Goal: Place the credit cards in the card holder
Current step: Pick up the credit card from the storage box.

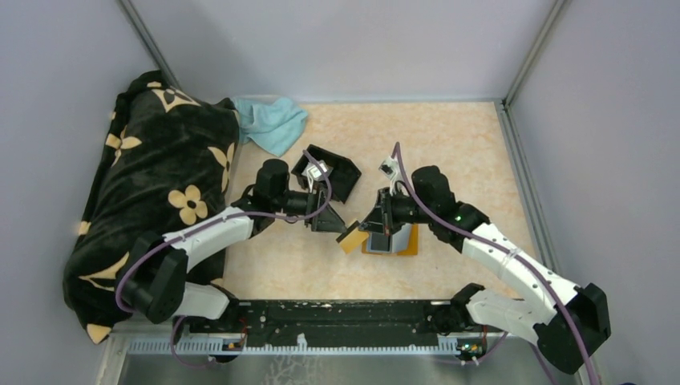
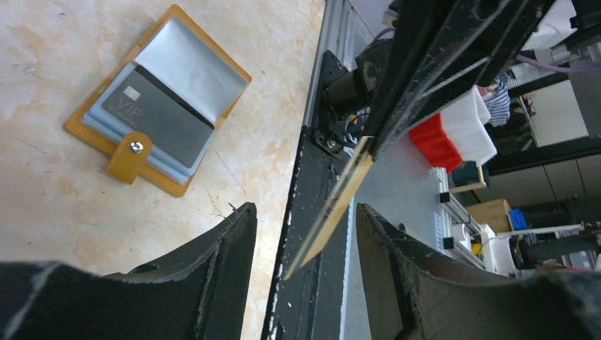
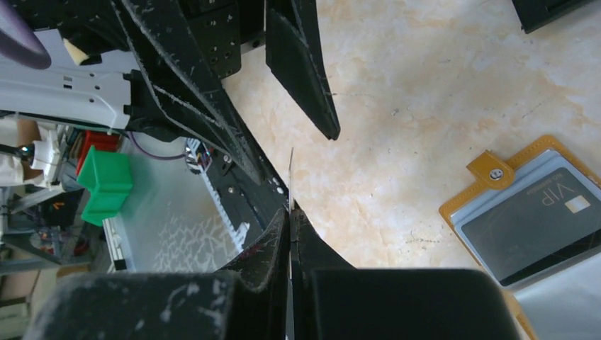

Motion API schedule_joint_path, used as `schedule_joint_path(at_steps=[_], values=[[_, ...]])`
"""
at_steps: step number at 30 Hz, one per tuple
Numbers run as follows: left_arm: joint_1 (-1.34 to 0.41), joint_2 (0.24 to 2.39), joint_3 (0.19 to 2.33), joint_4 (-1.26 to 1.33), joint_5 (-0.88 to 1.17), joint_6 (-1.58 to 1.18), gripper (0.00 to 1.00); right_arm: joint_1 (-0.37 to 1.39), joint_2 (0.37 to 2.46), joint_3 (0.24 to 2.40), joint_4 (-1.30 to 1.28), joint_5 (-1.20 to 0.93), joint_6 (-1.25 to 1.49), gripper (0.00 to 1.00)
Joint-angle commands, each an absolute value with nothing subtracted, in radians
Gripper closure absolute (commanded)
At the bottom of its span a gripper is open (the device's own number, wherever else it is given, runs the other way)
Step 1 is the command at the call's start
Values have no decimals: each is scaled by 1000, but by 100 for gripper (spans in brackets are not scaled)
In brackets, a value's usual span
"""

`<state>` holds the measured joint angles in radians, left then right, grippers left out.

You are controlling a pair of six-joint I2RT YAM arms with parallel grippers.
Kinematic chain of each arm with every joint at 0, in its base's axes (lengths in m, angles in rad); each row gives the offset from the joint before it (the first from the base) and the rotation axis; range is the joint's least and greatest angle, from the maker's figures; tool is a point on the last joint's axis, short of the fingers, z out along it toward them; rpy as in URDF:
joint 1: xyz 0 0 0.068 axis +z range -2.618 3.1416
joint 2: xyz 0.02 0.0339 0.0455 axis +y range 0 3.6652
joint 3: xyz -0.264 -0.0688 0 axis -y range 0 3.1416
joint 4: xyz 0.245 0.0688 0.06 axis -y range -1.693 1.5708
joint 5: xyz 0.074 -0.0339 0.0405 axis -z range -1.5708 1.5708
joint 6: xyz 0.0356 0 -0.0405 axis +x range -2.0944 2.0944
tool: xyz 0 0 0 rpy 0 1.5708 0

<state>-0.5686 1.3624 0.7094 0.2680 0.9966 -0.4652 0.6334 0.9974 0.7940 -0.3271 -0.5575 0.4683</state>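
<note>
- Two credit cards on show: a gold-toned card (image 2: 340, 205) seen edge-on, up off the tabletop (image 1: 449, 160), and a dark VIP card (image 2: 152, 117) tucked into a clear sleeve.
- One card holder (image 2: 127, 161), orange, lying open, just past centre toward five o'clock.
- Two arms in play: left arm (image 1: 208, 233) and right arm (image 1: 505, 249).
- Two pincers, the left pincer (image 2: 305, 209) and the right pincer (image 3: 289, 212), with two fingers apiece.
- One black tray (image 1: 333, 172), at eleven o'clock from the holder.
- One blue cloth (image 1: 273, 120), up at the tabletop's eleven o'clock corner.
- One black flowered blanket (image 1: 160, 176), out at nine o'clock.
</note>
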Motion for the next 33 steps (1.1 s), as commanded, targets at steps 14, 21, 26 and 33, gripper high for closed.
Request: schedule_joint_path(at_steps=[14, 21, 26, 33], values=[[-623, 1470, 783, 222, 1138, -400, 77, 529, 1069, 735, -118, -746, 531, 100], [-630, 1491, 788, 224, 1057, -416, 100, 526, 1030, 754, -226, -639, 462, 77], [-678, 1489, 757, 272, 859, -492, 100, 526, 912, 748, -340, -375, 427, 57], [-824, 1532, 755, 279, 486, -603, 100, 526, 782, 657, -410, -65, 494, 56]])
